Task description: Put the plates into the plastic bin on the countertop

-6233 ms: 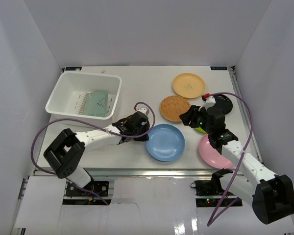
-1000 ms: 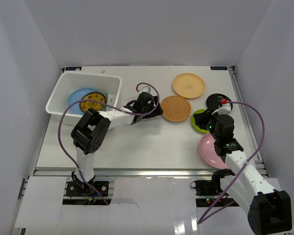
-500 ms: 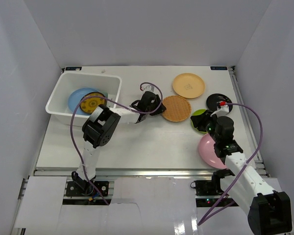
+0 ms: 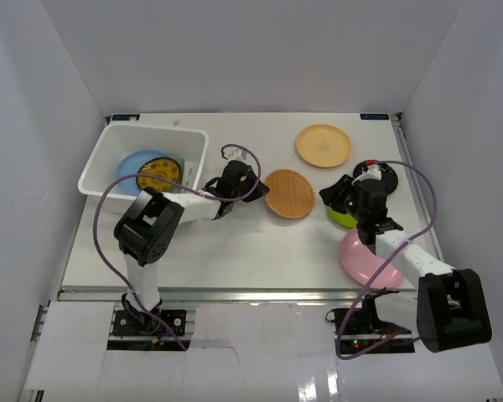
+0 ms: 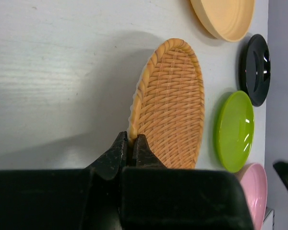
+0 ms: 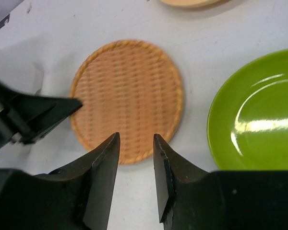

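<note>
My left gripper is shut on the left rim of the tan woven plate, which lies mid-table. In the left wrist view the jaws pinch that rim. My right gripper is open and empty, hovering just right of the woven plate and over the lime green plate. The white bin at the back left holds the blue plate and the brown-gold plate. The peach plate, black plate and pink plate lie on the countertop. The pale green plate is hidden.
The lime green plate lies close to the right of the woven plate. My right arm covers much of the black plate. The left gripper's fingers show in the right wrist view. White walls enclose the table on three sides.
My left gripper has closed on the woven plate's rim and dragged it slightly left and nearer. My right gripper has swung left, over the lime green plate toward the woven plate.
</note>
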{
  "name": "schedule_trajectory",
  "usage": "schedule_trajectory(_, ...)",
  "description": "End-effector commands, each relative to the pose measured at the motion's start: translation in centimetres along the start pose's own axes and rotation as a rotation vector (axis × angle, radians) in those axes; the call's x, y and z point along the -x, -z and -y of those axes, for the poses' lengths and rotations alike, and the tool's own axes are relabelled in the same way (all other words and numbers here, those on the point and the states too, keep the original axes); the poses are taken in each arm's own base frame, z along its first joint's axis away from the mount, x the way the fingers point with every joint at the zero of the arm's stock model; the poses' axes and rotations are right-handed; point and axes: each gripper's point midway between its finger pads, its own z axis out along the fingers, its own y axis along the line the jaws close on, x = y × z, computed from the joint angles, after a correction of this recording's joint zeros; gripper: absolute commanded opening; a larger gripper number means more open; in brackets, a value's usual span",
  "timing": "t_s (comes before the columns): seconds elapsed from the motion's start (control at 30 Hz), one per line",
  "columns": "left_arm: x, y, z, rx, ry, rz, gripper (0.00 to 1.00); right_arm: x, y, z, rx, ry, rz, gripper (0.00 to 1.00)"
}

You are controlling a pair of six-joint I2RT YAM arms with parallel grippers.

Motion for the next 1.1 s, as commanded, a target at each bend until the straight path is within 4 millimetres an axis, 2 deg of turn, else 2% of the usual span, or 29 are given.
schedule_trajectory(0.0,2.7,4.1,1.7,-0.016,-0.113,0.051,0.0,5.7,-1.7,-0.8,-0.019,0.004,0.146,0.41)
schedule_trajectory(0.03,4.3,6.1,3.7,-0.067,-0.122,0.095,0.0,6.9,-2.2,-0.9,-0.024,0.003,0.162,0.46)
schedule_trajectory(0.1,6.2,8.0,5.9,-0.119,-0.136,0.145,0.0,9.3,-2.6,0.4,-0.084,0.002,0.221,0.48)
schedule_trajectory(0.13,7.8,9.9,7.8,-0.163,-0.145,0.187,0.0,9.6,-3.0,0.8,-0.102,0.003,0.216,0.48)
schedule_trajectory(0.17,8.7,10.9,8.7,-0.186,-0.146,0.211,0.0,11.2,-3.1,0.5,-0.099,0.002,0.245,0.49)
schedule_trajectory(0.2,9.6,11.9,9.3,-0.202,-0.142,0.235,0.0,12.4,-3.2,1.5,-0.141,0.004,0.277,0.53)
schedule_trajectory(0.23,10.4,13.0,9.8,-0.215,-0.139,0.258,0.0,12.4,-3.9,2.5,-0.175,0.008,0.267,0.55)
schedule_trajectory(0.27,11.8,15.0,10.6,-0.232,-0.126,0.293,0.0,14.0,-4.0,3.0,-0.198,0.011,0.293,0.56)
schedule_trajectory(0.3,13.4,16.0,9.9,-0.218,-0.109,0.323,0.0,13.6,-5.0,4.2,-0.232,0.01,0.27,0.56)
schedule_trajectory(0.33,14.5,17.2,9.7,-0.215,-0.094,0.346,0.0,13.8,-5.5,4.6,-0.242,0.015,0.266,0.56)
schedule_trajectory(0.37,15.8,19.4,9.6,-0.22,-0.071,0.384,0.0,14.6,-5.9,4.9,-0.255,0.018,0.268,0.56)
schedule_trajectory(0.4,17.9,20.7,8.0,-0.188,-0.047,0.437,0.0,13.8,-6.9,5.9,-0.277,0.015,0.24,0.56)
schedule_trajectory(0.43,18.7,21.9,7.5,-0.181,-0.041,0.464,0.0,13.7,-7.3,6.3,-0.284,0.011,0.233,0.56)
schedule_trajectory(0.47,20.5,23.9,6.1,-0.133,-0.028,0.532,0.0,14.4,-7.6,6.4,-0.288,0.008,0.244,0.56)
schedule_trajectory(0.53,22.0,25.5,4.2,-0.065,-0.006,0.583,0.0,13.8,-8.9,7.5,-0.304,-0.005,0.215,0.56)
schedule_trajectory(0.6,23.9,27.6,2.0,0.007,0.014,0.657,0.0,14.1,-10.3,8.2,-0.309,-0.019,0.202,0.56)
schedule_trajectory(0.67,24.4,28.6,-0.2,0.078,0.037,0.682,0.0,14.0,-11.2,8.8,-0.316,-0.031,0.183,0.56)
schedule_trajectory(0.7,25.2,29.7,-1.9,0.128,0.055,0.731,0.0,13.0,-12.0,9.5,-0.324,-0.038,0.15,0.56)
schedule_trajectory(0.77,25.7,30.5,-3.7,0.18,0.073,0.754,0.0,13.2,-12.7,9.8,-0.322,-0.051,0.147,0.56)
schedule_trajectory(0.8,26.5,31.3,-5.0,0.217,0.087,0.777,0.0,12.4,-13.4,10.1,-0.319,-0.061,0.124,0.56)
schedule_trajectory(0.87,26.5,31.4,-6.8,0.262,0.108,0.764,0.0,12.6,-14.2,10.1,-0.306,-0.076,0.119,0.56)
schedule_trajectory(0.9,26.8,31.8,-8.1,0.289,0.128,0.771,0.0,11.8,-14.8,10.2,-0.297,-0.082,0.093,0.56)
schedule_trajectory(0.93,26.3,31.3,-9.1,0.297,0.147,0.746,0.0,11.6,-15.0,10.4,-0.301,-0.086,0.083,0.56)
schedule_trajectory(0.97,26.4,31.6,-10.4,0.322,0.168,0.751,0.0,11.8,-15.2,10.4,-0.298,-0.094,0.085,0.56)
schedule_trajectory(1.0,26.6,32.0,-11.9,0.354,0.197,0.758,0.0,11.1,-15.6,10.6,-0.294,-0.102,0.065,0.56)
schedule_trajectory(1.07,26.3,32.1,-13.6,0.371,0.224,0.747,0.0,11.1,-16.1,10.7,-0.292,-0.111,0.067,0.56)
